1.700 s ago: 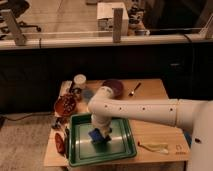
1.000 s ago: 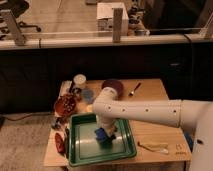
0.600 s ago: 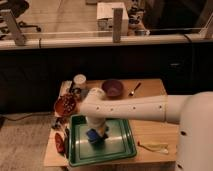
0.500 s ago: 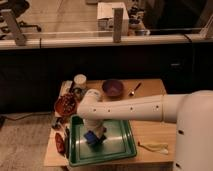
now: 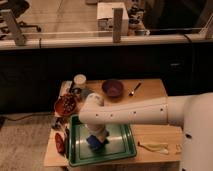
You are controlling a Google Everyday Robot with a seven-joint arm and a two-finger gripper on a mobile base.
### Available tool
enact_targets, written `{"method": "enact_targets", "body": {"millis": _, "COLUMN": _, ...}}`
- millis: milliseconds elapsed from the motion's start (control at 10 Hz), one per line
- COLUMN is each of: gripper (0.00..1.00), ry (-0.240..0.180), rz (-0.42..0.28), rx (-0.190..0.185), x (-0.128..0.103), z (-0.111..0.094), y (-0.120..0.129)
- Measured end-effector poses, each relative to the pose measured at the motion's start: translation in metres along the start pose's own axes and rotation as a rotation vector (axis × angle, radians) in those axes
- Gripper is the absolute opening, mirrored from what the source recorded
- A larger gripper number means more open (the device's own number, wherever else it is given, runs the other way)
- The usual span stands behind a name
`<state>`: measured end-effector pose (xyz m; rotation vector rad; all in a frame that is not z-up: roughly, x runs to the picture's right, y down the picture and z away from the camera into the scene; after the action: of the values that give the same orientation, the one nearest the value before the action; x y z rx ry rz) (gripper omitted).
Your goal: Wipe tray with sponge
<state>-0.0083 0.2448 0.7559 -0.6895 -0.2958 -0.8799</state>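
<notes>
The green tray lies at the front left of the wooden table. The blue sponge rests on the tray's floor, left of its middle. My gripper points straight down from the white arm and holds the sponge in its closed fingers. The arm hides the fingers and the back part of the tray.
A dark purple bowl, a spoon and a pale cup stand at the back of the table. A red bowl of snacks sits left of the tray. A yellowish peel lies at the front right.
The gripper with the sponge has moved only a little and is still just left of the tray's middle.
</notes>
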Motion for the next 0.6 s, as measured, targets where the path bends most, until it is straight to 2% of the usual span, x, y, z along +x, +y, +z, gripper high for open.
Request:
{"method": "enact_targets", "body": {"millis": 200, "gripper": 0.0, "ry": 0.011, "rz": 0.022, "rx": 0.0, "x": 0.029, "z": -0.001, "y": 0.019}}
{"method": "enact_targets", "body": {"millis": 400, "gripper": 0.0, "ry": 0.015, "rz": 0.023, "rx": 0.005, "x": 0.039, "z": -0.003, "y": 0.019}}
{"method": "enact_targets", "body": {"millis": 600, "gripper": 0.0, "ry": 0.019, "rz": 0.006, "rx": 0.003, "x": 0.043, "z": -0.003, "y": 0.006}}
